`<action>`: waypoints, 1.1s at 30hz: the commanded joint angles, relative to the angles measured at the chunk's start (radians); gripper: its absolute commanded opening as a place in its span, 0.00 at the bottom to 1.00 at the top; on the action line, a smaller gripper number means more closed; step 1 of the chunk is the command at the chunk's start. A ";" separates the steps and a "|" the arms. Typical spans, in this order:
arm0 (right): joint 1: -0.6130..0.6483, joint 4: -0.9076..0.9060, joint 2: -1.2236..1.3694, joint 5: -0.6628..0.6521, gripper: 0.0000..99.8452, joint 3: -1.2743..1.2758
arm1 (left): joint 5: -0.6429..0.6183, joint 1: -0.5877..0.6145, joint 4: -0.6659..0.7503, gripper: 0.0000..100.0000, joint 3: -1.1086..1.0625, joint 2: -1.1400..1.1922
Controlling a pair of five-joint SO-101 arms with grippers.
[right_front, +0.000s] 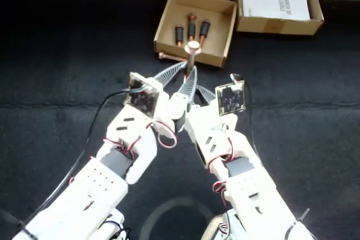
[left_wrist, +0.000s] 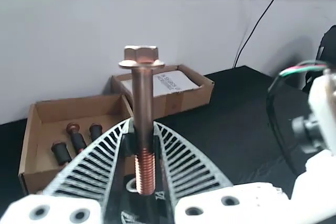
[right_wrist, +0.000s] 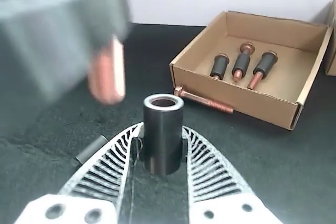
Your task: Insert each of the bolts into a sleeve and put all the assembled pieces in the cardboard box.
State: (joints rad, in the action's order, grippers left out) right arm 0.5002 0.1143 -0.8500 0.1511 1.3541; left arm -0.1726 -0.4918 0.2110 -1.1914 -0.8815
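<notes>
My left gripper (left_wrist: 142, 132) is shut on a copper bolt (left_wrist: 141, 103) held upright, head on top, also seen as the bolt (right_front: 192, 53) in the high view just in front of the cardboard box (right_front: 225, 32). My right gripper (right_wrist: 164, 145) is shut on a black sleeve (right_wrist: 164, 129), its open end facing up. The bolt's threaded tip (right_wrist: 107, 74) hangs blurred above and to one side of the sleeve, apart from its opening. Three assembled pieces (right_front: 191, 29) lie in the box. A loose bolt (right_wrist: 205, 99) lies on the mat against the box's front wall.
A second cardboard box (right_front: 278, 23) holding a printed sheet stands to the right of the first. A spare black sleeve (right_wrist: 92, 148) lies on the black mat close to my right gripper. Both arms crowd together at the table's middle (right_front: 185, 105).
</notes>
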 commanded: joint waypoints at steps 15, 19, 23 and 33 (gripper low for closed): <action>0.007 0.015 -0.027 0.008 0.01 -0.007 | -0.003 0.019 0.087 0.01 0.249 0.239; 0.007 0.015 -0.027 0.005 0.01 -0.010 | -0.003 0.028 0.087 0.01 0.283 0.289; 0.007 0.015 -0.027 0.005 0.01 -0.010 | -0.005 0.027 0.086 0.01 0.278 0.306; 0.007 0.015 -0.027 0.003 0.01 -0.012 | -0.011 0.028 0.052 0.01 0.196 0.298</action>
State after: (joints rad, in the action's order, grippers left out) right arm 0.4987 0.1143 -0.8500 0.1511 1.3541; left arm -0.1726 -0.4749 0.2647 -0.9996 -0.5700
